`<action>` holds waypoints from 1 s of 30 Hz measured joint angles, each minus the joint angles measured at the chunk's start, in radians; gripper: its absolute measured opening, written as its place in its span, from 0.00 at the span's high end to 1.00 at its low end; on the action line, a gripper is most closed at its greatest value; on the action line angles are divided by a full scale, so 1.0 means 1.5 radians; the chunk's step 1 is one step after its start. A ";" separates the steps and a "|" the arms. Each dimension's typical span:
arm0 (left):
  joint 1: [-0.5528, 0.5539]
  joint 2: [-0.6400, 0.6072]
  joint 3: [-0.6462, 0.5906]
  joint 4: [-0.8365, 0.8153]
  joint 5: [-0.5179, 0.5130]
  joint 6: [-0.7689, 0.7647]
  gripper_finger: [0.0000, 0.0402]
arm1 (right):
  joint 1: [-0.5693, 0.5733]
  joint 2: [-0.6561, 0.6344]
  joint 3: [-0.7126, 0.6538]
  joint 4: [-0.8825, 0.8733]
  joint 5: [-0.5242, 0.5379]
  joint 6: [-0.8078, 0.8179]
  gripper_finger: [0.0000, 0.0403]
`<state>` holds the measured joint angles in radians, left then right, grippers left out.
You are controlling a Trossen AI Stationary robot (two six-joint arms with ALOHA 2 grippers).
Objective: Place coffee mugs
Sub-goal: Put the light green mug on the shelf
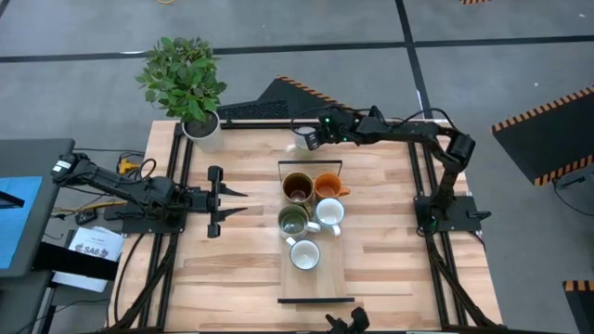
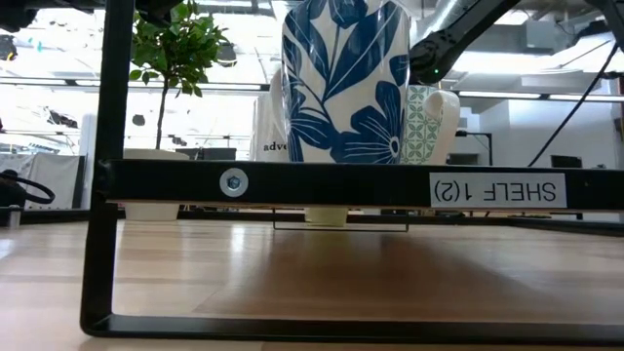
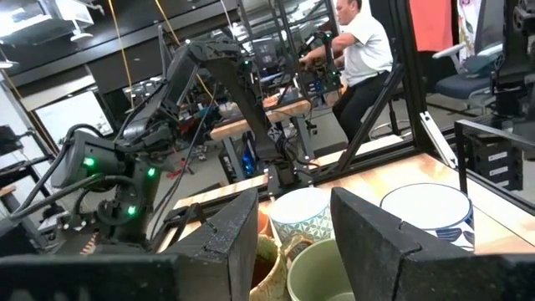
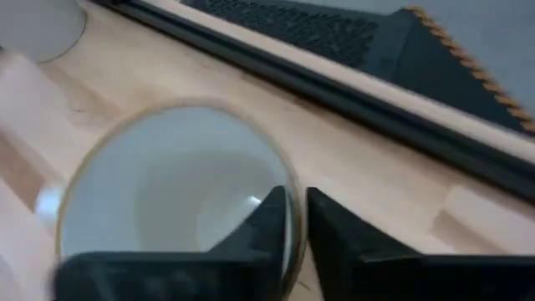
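Five mugs stand on a black-framed wooden shelf (image 1: 316,278) in the middle of the table: dark brown (image 1: 297,187), orange (image 1: 329,186), olive green (image 1: 293,221) and two white ones (image 1: 329,213) (image 1: 304,254). A sixth, white mug (image 1: 303,133) stands near the table's far edge. My right gripper (image 1: 311,139) is shut on it. My left gripper (image 1: 243,202) waits open at the table's left, pointing at the shelf. In its wrist view it (image 3: 292,209) looks at the olive mug (image 3: 322,272) and patterned mugs (image 3: 426,209). My right gripper (image 4: 297,201) pinches the white mug's rim (image 4: 287,171), one finger (image 4: 267,221) inside the cup and one (image 4: 334,230) outside its wall. The fingers come from above, slanting in from the table's right. The mug is upright; in the low view its base (image 2: 327,215) shows at table level.
A potted plant (image 1: 186,79) in a white pot (image 1: 202,130) stands at the table's far left corner. A dark keyboard-like panel (image 1: 255,109) lies just beyond the far edge. Bare wood lies left and right of the shelf. A person sits in the room behind (image 3: 359,42).
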<state>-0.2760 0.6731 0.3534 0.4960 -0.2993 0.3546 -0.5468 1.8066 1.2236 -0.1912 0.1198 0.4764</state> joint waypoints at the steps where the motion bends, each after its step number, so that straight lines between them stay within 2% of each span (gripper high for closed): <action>1: 0.000 0.000 0.000 0.000 0.000 0.000 0.66 | 0.000 -0.005 0.000 -0.005 0.007 -0.009 0.85; 3: 0.000 0.000 0.000 0.000 0.000 0.000 0.66 | 0.000 -0.016 -0.002 -0.012 0.017 -0.032 0.91; 9: 0.000 0.000 0.000 0.000 0.000 0.000 0.66 | 0.003 -0.100 -0.001 -0.048 0.055 -0.075 0.91; 14: 0.000 0.000 0.000 -0.010 0.001 0.000 0.66 | 0.029 -0.220 -0.001 -0.186 0.109 -0.117 0.91; 24: 0.000 0.000 0.000 -0.009 0.001 0.000 0.66 | 0.179 -0.502 0.001 -0.400 0.276 -0.126 0.91; 27: 0.000 0.000 0.000 -0.009 0.000 0.000 0.66 | 0.233 -0.559 0.002 -0.477 0.277 -0.110 0.91; 30: 0.000 0.000 0.000 -0.009 0.000 0.000 0.66 | 0.299 -0.579 0.001 -0.556 0.255 -0.072 0.91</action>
<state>-0.2756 0.6735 0.3534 0.4831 -0.2989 0.3542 -0.0983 0.9383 1.2252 -1.0256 0.5020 0.3692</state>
